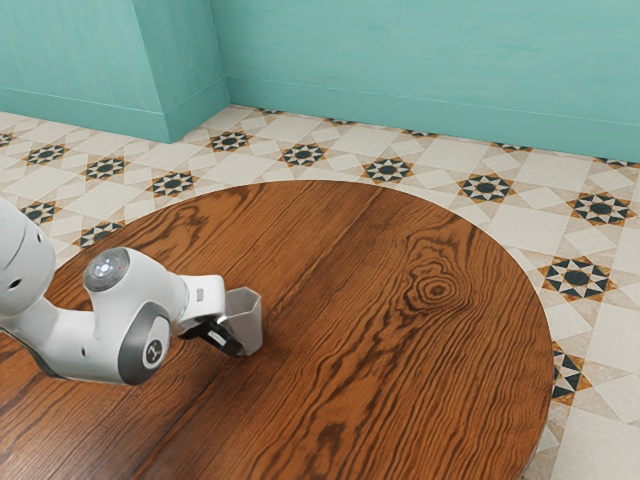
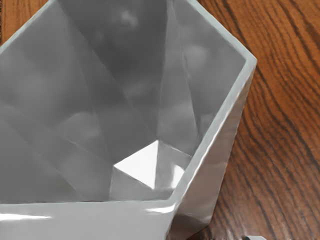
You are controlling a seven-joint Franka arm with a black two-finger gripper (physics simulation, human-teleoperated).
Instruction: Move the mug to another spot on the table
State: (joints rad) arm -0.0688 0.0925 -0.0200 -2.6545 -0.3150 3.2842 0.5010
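The end effector (image 1: 222, 334) sits low at the exterior view's left, black at the tip of the white arm (image 1: 100, 320), which comes in from that view's left edge and bends down toward the surface (image 1: 400, 330). It is right against the left side of the mug (image 1: 247, 315); how far it is open and whether it has hold of the mug cannot be told from here. The mug is grey and faceted, with flat angular walls and an open mouth facing up. It stands upright on the left part of the surface, well in from the curved far edge and far from the right rim. Whether its base rests on the wood or is held just off it cannot be told. In the wrist view the mug (image 2: 100, 100) lies directly under the hand, its mouth toward the camera: bare grey panels slope down inside to a small bright patch at the bottom, and the thick pale rim runs round it at an angle. Brown wood grain of the surface (image 2: 280, 150) shows beside the rim. To the right of the mug in the exterior view, the surface is a round top of dark reddish wood with strong grain and an oval knot (image 1: 437, 292) right of centre. Beyond its edge lies the floor (image 1: 560, 230), cream tiles with dark star patterns. Behind it rises a teal wall (image 1: 420, 50).
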